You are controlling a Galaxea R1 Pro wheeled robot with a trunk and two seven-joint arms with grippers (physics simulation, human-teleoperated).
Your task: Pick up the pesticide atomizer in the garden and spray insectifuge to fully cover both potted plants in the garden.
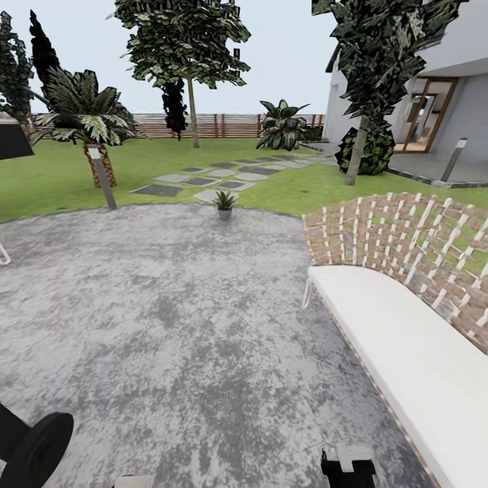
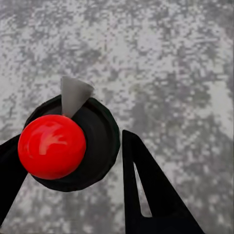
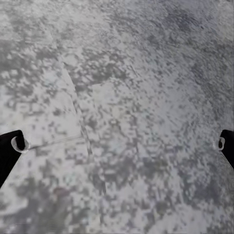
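- From the head, we face a grey paved patio edged by lawn; a small potted plant sits at its far rim, a wicker bench to our right.
- At our left wrist, the gripper is closed around the dark spray bottle with its red top.
- At our right wrist, the gripper is wide open and empty over paving.
- We judge the risks: clipping the bench while driving, or spraying too early from this far away.

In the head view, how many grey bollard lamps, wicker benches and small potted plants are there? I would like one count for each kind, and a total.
Grey bollard lamps: 2
Wicker benches: 1
Small potted plants: 1
Total: 4
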